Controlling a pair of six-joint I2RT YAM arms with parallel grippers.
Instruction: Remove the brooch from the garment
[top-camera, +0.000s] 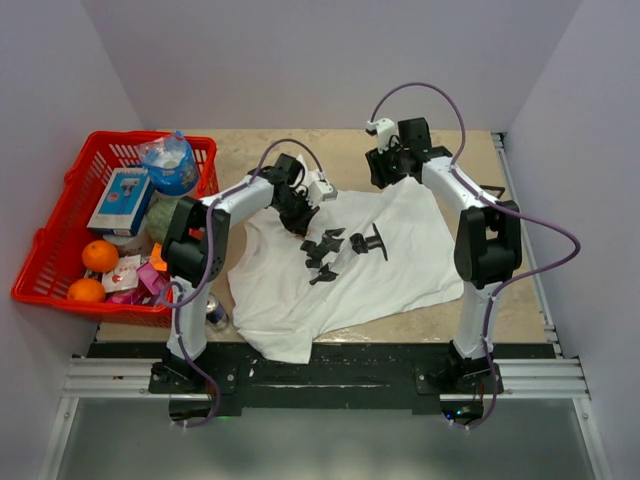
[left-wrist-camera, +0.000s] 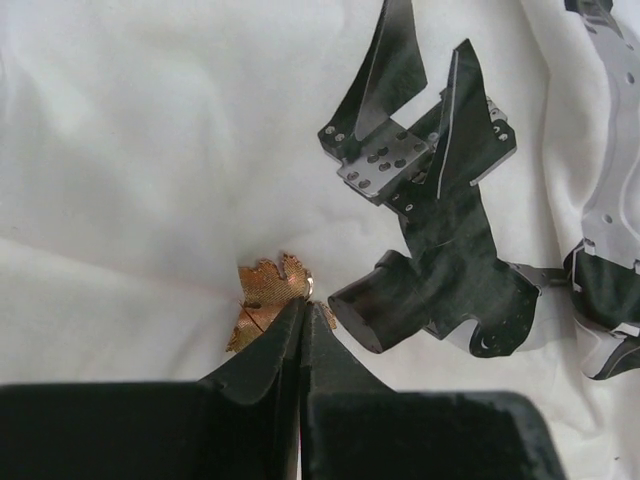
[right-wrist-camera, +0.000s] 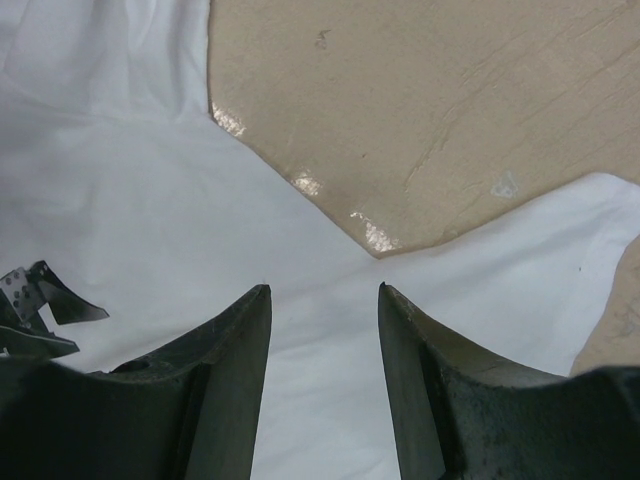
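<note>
The brooch (left-wrist-camera: 262, 290), a small tan-orange leaf, sits on the garment (left-wrist-camera: 150, 150) just beside the black print (left-wrist-camera: 440, 260). The left gripper (left-wrist-camera: 303, 312) shows jaws pressed together, seemingly nipping the brooch's edge. I'd lift gently so the cloth doesn't follow. The right gripper (right-wrist-camera: 325, 300), jaws spread, hovers over cloth beyond the print and could pin it. The red basket (top-camera: 120, 135) stands well apart.
</note>
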